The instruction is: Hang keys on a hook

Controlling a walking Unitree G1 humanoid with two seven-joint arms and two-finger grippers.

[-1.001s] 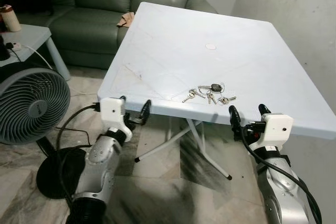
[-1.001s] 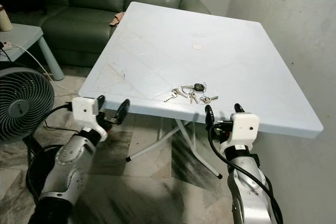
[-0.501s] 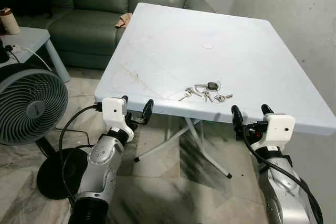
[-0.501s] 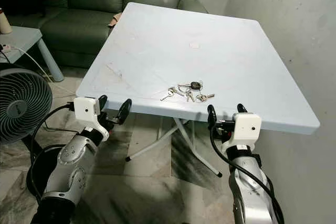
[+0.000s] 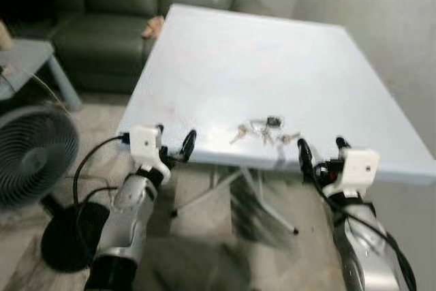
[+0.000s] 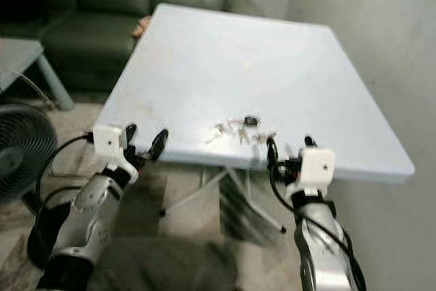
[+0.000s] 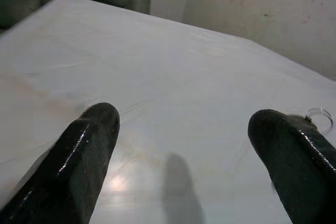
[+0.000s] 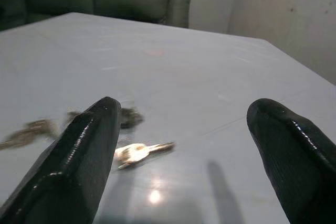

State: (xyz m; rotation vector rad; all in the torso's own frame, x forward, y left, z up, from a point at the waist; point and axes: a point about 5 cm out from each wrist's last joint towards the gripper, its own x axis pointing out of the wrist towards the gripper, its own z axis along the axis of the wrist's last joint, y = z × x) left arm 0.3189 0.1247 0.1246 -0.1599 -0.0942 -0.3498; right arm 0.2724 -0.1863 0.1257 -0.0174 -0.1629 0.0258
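A: Black fingers [image 8: 84, 156] on your right gripper [image 5: 320, 157] are wide apart, holding nothing. Same for your left gripper [image 5: 174, 142].

B: Where are your keys [image 5: 264, 129]?

A: On the pale blue table [image 5: 225, 66], near its front edge, just beyond your right gripper. Both grippers sit at that edge. A green sofa [image 5: 116, 5] stands behind.

head pair: down onto table [image 5: 225, 66] | wrists: low along tabletop

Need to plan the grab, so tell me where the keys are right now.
The keys lie on the white table near its front edge, a little right of the middle, just ahead and left of the open right pincer.
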